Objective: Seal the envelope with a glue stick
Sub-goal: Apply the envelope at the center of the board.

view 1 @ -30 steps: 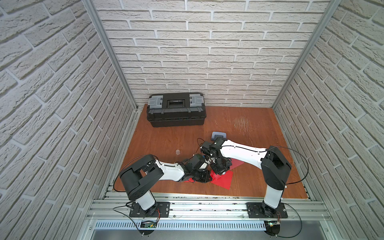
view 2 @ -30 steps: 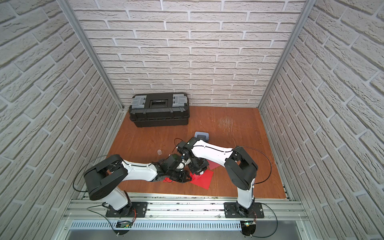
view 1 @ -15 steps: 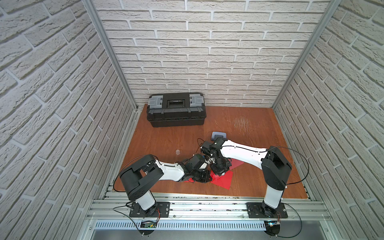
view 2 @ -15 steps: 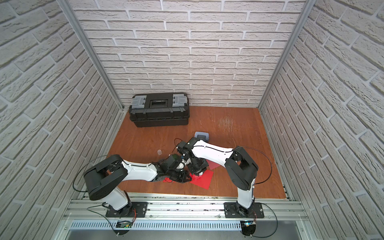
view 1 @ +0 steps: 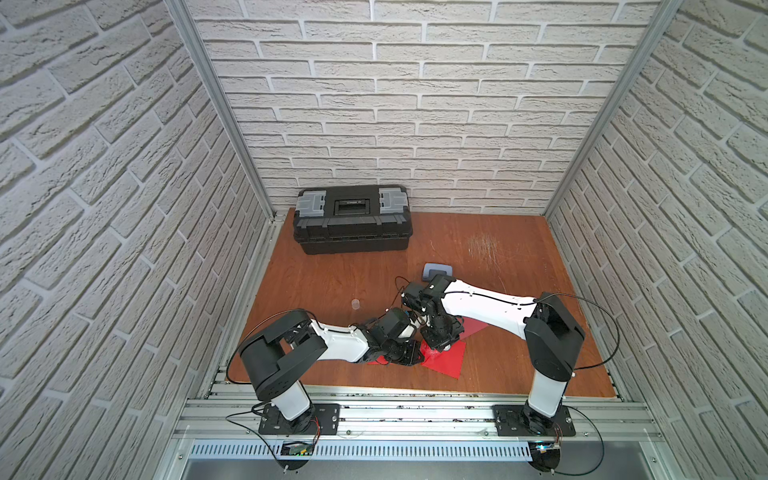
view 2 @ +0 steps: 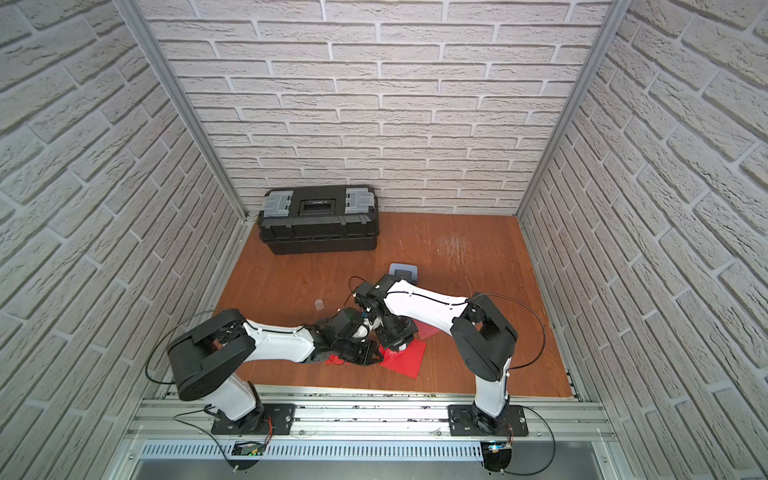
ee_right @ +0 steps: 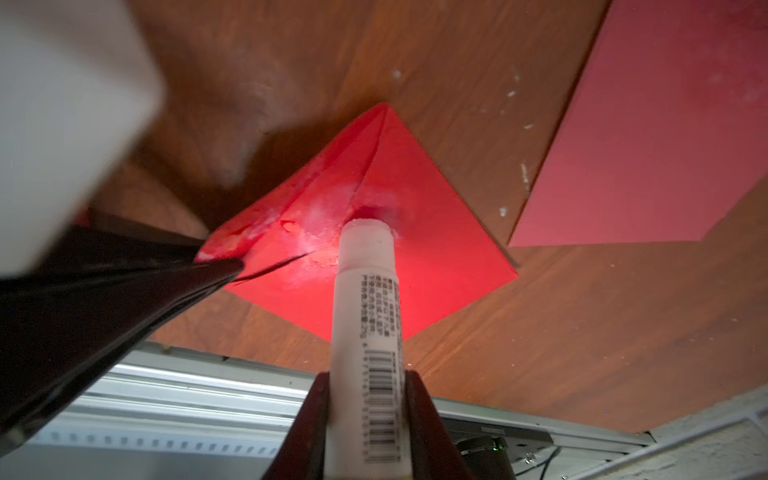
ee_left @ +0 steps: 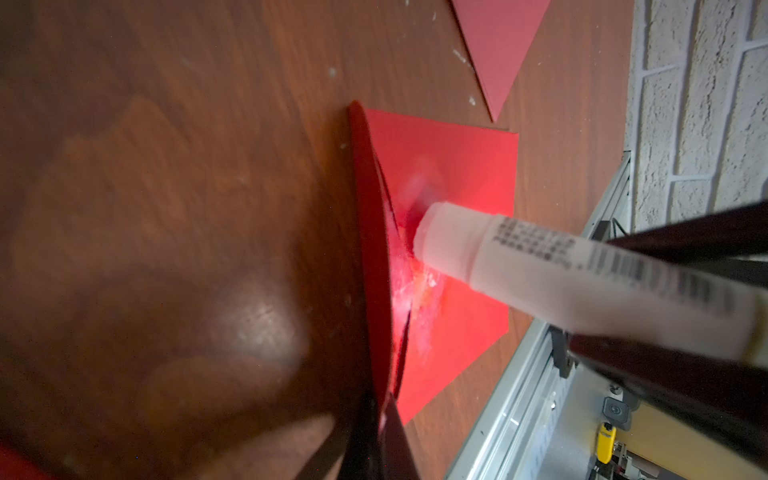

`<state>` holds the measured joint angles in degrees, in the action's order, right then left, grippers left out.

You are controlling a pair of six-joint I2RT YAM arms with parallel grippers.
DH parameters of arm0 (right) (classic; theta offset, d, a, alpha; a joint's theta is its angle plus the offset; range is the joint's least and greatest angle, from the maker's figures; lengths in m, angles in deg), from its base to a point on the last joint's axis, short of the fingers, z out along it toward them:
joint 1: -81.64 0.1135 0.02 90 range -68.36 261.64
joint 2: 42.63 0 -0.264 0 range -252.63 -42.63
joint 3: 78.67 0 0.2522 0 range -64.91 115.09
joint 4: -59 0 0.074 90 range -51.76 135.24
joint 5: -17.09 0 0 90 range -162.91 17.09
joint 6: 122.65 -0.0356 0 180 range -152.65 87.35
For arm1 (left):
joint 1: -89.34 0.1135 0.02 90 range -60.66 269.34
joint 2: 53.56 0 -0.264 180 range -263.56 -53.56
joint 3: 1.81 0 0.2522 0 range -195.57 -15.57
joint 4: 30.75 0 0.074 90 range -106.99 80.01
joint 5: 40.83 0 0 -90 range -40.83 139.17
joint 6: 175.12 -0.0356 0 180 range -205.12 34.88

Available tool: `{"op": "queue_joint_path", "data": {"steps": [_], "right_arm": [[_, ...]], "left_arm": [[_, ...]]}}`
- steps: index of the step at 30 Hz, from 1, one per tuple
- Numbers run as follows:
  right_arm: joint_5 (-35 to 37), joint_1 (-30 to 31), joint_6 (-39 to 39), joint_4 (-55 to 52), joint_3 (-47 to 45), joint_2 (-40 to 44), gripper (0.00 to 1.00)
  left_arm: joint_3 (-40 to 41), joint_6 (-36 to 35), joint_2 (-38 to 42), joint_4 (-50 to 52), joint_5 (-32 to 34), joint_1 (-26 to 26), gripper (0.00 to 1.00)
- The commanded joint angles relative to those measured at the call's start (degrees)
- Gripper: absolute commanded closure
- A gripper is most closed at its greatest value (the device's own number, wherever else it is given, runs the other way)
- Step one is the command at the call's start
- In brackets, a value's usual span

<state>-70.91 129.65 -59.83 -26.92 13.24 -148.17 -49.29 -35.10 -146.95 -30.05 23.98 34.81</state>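
Envelope [view 1: 446, 361] lies flat on the table [view 1: 332, 282], near edge, about centre. It is red, with a white smeared glue patch on the body beside the fold.

Left gripper [view 1: 410, 356] is at its left edge, clenched on the flap [ee_left: 365, 249] tip. It pinches the flap up off the body, raised and tilted.

Right gripper [ee_right: 365, 384] is just right of the left one, pointing down, clamped on the glue stick [ee_right: 365, 299] at the barcode end. The stick is uncapped and its long axis is steep, tip down. The tip touches the envelope body in the glue patch, just beside the raised flap.

Key relation: the stick tip sits right of the flap, in the path the flap would fold down over. My guess is that gluing is near done. The right arm must lift the stick clear before the left arm lays the flap rightward. Risk is the flap snagging the tip.

Pink sheet [ee_right: 644, 145] is a little farther right, flat, apart from the envelope. Clear cap [view 1: 355, 304] stands farther left, alone. Hole punch [view 1: 435, 270] is beyond the right arm. Toolbox [view 1: 352, 224] is at the far wall, left.
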Motion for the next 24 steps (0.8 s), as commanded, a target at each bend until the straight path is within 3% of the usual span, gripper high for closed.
{"op": "queue_joint_path", "data": {"steps": [1,4,6,13,18,24], "right_arm": [[-4.0,0.2,0.7,1.4,-0.9,1.4,0.97],[-17.7,0.4,0.7,9.1,-3.2,3.3,0.97],[-20.5,0.5,0.6,10.5,-3.4,3.5,0.97],[-6.2,-0.7,-0.9,6.7,-1.6,4.1,0.97],[-6.9,-3.9,-3.5,13.1,-4.1,10.3,0.97],[-13.5,-9.3,-5.1,19.6,-8.9,18.1,0.97]], "left_arm": [[1.5,-1.1,-1.9,8.7,3.1,0.1,0.99],[1.5,-1.1,-2.0,8.7,3.1,0.1,0.99],[1.5,-1.1,-1.9,8.7,3.2,0.0,0.99],[0.3,-2.6,-1.1,12.2,4.4,-0.1,0.99],[-3.7,-6.0,0.7,21.7,8.3,-1.5,0.99],[-8.6,-9.0,1.1,31.7,12.2,-3.7,0.98]]}}
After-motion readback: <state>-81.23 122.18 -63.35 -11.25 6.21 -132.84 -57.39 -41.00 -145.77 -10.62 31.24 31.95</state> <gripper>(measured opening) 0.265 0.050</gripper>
